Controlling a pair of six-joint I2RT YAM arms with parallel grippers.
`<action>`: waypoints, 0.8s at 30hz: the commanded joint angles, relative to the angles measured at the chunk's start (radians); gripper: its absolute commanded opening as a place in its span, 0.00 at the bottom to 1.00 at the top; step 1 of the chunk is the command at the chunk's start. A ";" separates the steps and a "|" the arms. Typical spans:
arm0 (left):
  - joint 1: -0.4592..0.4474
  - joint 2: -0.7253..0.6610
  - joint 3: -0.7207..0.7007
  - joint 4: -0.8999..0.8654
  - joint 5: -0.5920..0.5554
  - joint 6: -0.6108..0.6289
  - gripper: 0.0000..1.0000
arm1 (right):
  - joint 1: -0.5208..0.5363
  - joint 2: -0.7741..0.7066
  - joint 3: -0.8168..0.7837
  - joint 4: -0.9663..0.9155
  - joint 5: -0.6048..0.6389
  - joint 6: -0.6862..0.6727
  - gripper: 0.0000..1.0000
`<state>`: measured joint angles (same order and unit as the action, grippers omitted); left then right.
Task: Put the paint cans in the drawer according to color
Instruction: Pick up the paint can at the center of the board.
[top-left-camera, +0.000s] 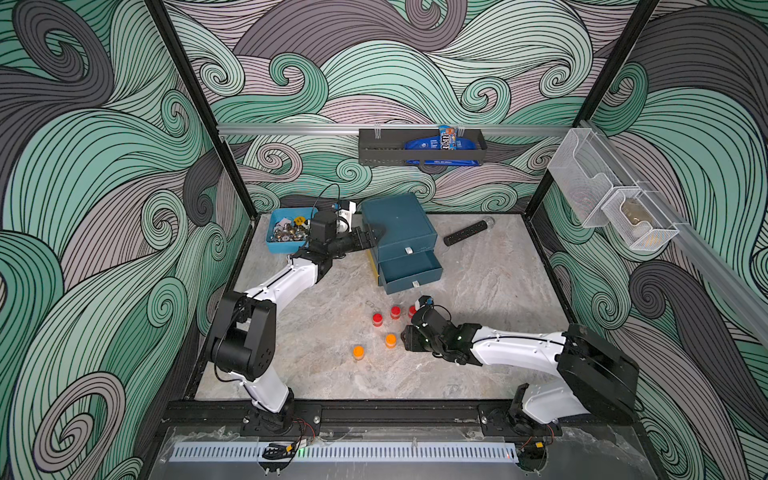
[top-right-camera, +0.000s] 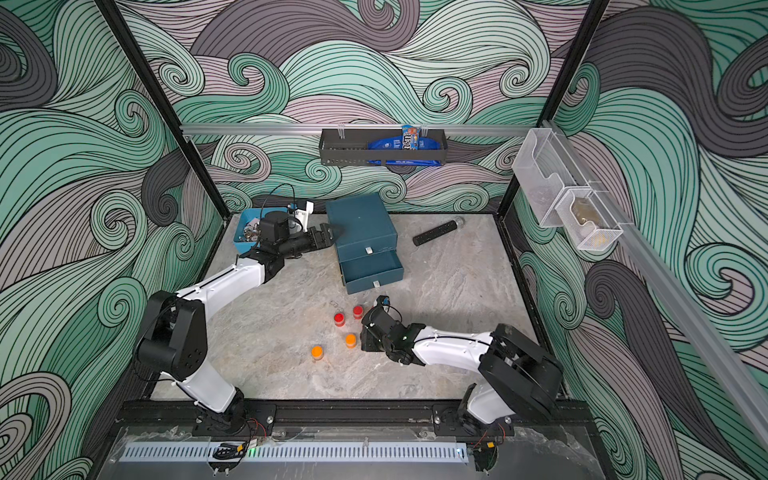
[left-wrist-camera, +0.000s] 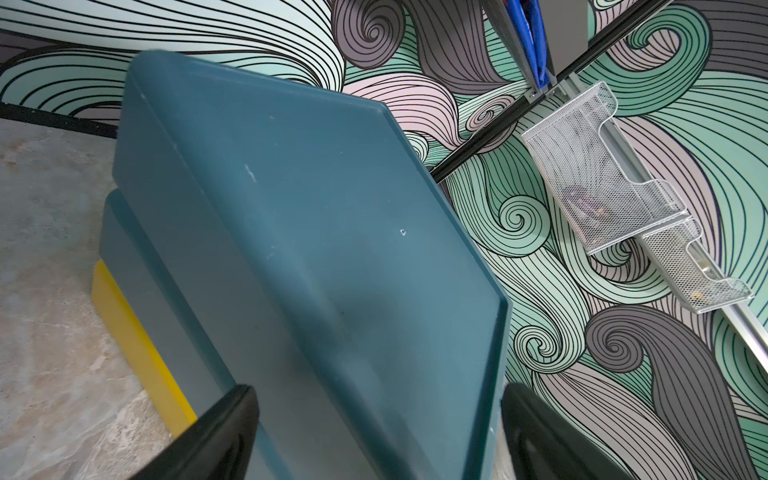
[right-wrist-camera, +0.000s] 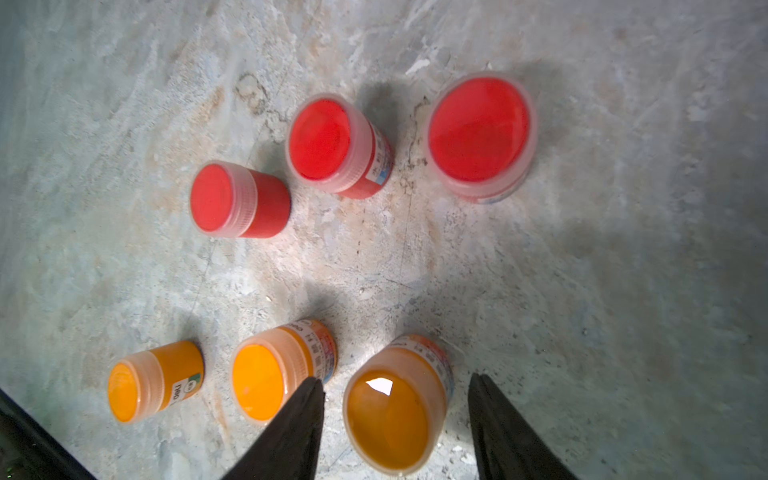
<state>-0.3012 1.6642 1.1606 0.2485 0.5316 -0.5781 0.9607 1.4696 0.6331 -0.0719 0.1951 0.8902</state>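
Six paint cans (right-wrist-camera: 320, 141) are standing upright on the bench (top-left-camera: 478, 291) in front of the drawer (top-left-camera: 399, 224), three red in one row and three orange in the row nearer the right arm. They are looking like light, stiff little plastic pots with smooth round walls, so one is probably going to skid or tip if pushed from one side only. The best hold is likely across the body just under the lid, with both sides meeting it together. The right claw (right-wrist-camera: 395, 379) is hanging over the end orange can (right-wrist-camera: 388, 419) with its jaws apart, one finger (right-wrist-camera: 295, 424) on each side and a gap showing at both, so nothing is being gripped. The left claw (left-wrist-camera: 379, 390) is standing wide apart around a corner of the drawer chest, whose lower tray (top-left-camera: 409, 269) is sitting pulled out; whether it is touching the chest I cannot tell
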 joint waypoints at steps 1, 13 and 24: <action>0.007 -0.026 -0.001 0.023 0.013 -0.002 0.94 | 0.018 0.020 0.030 -0.048 0.025 -0.001 0.60; 0.006 -0.024 -0.002 0.023 0.014 -0.004 0.94 | 0.026 -0.020 0.065 -0.105 0.118 -0.030 0.34; 0.007 -0.021 -0.001 0.023 0.014 -0.004 0.94 | -0.092 -0.123 0.315 -0.277 0.194 -0.218 0.28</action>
<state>-0.3012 1.6642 1.1606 0.2485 0.5316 -0.5804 0.9123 1.3819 0.8806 -0.2985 0.3428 0.7586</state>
